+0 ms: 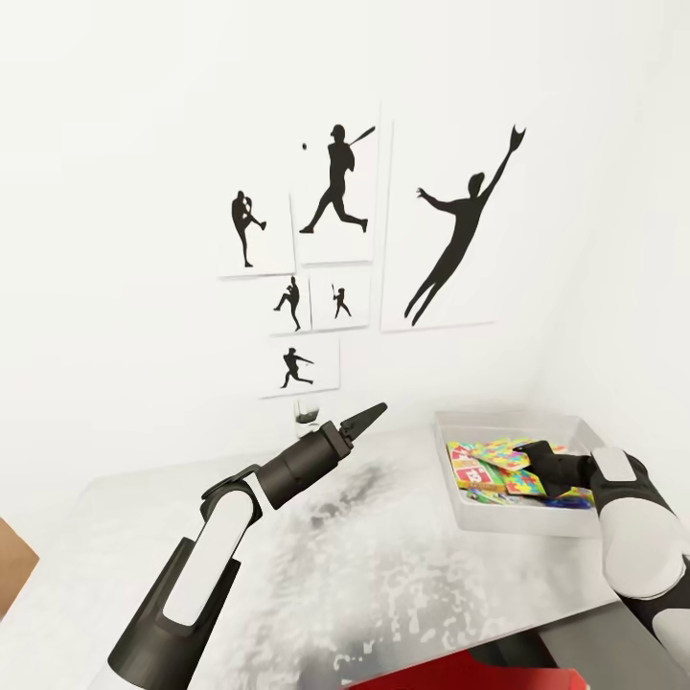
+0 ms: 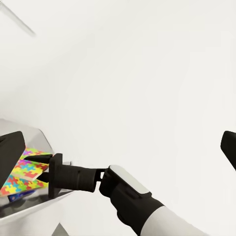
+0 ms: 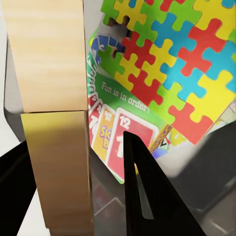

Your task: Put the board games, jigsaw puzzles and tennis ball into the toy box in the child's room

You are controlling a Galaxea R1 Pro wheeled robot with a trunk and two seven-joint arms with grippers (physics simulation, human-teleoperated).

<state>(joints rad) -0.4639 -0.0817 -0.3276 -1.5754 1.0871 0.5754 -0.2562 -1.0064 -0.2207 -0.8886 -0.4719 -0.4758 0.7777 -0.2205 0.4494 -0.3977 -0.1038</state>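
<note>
The light-grey toy box (image 1: 458, 510) stands on the pale table (image 1: 383, 575) at the right. In it lie a colourful jigsaw puzzle (image 3: 172, 49) and the SKIP-BO board game (image 3: 123, 140) with red cards, and a bit of a blue box (image 3: 105, 42) shows beneath them. My right gripper (image 1: 525, 448) hovers over the box, open. A tan and yellow box edge (image 3: 54, 123) stands between its fingers, with a gap to one finger (image 3: 142, 196). My left gripper (image 1: 369, 417) is raised above the table's middle, open and holding nothing.
White wall with black baseball-player pictures (image 1: 335, 230) stands right behind the table. A red object (image 1: 460, 678) sits below the table's near edge. A brown corner (image 1: 11, 570) shows at the far left. The table's left and middle are bare grey surface.
</note>
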